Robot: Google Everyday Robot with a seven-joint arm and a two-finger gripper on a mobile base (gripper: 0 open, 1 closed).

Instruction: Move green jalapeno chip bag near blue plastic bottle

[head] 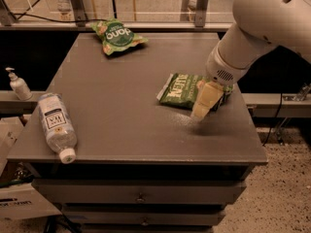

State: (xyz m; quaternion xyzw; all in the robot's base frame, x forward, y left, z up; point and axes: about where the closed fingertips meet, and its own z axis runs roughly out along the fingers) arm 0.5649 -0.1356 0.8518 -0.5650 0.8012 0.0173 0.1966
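The green jalapeno chip bag [181, 90] lies flat on the right half of the grey table top [126, 115], dark green with pale block lettering. The blue plastic bottle [57, 125] lies on its side near the table's front left corner, white cap toward the front edge. My gripper [203, 103] hangs from the white arm [262, 23] over the bag's right front end, its pale fingers pointing down at the table just in front of the bag. The arm hides part of the bag's right half.
A lighter green chip bag [116, 35] lies at the table's back, left of centre. A small white pump dispenser [18, 84] stands on a ledge to the left of the table. Drawers [141, 197] sit under the table top. A rail runs behind the table.
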